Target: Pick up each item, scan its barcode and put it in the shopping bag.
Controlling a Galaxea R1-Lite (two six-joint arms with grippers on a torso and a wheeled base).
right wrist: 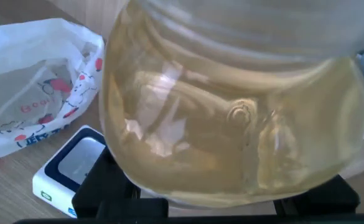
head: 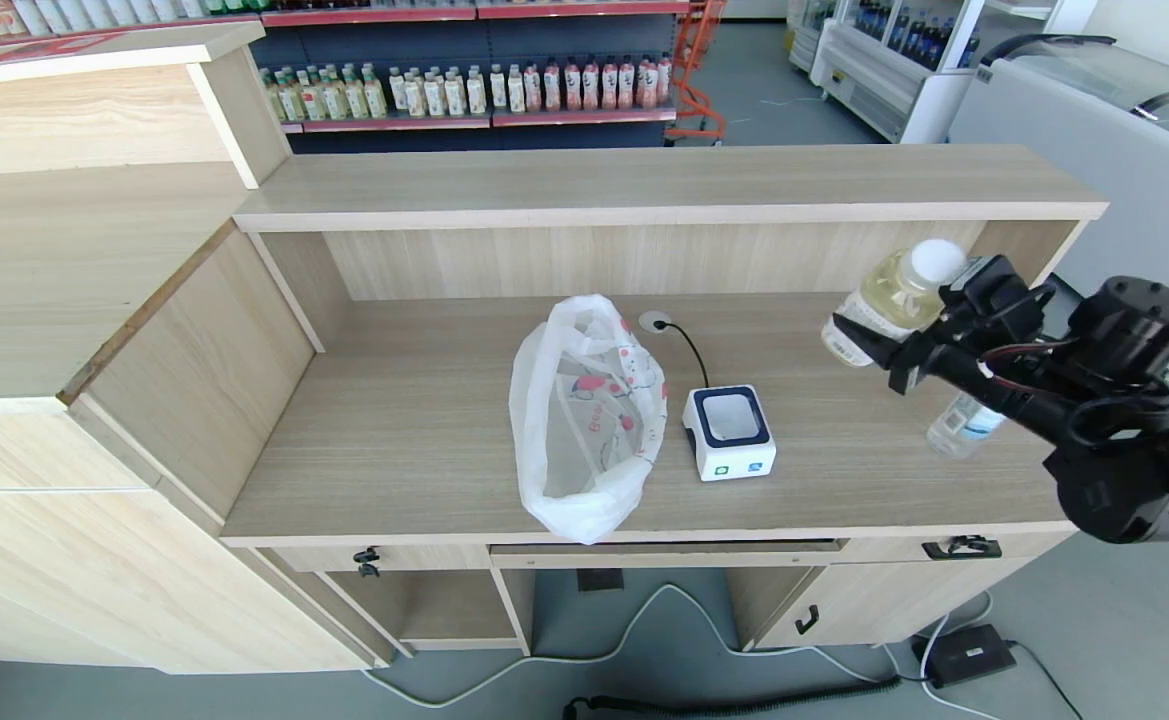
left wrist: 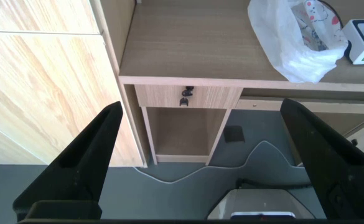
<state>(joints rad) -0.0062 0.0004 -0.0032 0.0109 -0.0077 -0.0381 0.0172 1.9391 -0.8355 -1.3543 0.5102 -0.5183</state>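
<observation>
Yellowish bottle (head: 892,298) aloft, right edge of counter (head: 424,430)

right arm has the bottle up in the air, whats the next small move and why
Probably swing the bottle left and down over the scanner. The right tool is shut on it above the right end of the counter, off to the scanner's side, and the shopping bag lies open just beyond, so scanning comes first.

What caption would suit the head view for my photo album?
Right claw holds a drink bottle above the counter, right of the scanner and shopping bag.
</observation>
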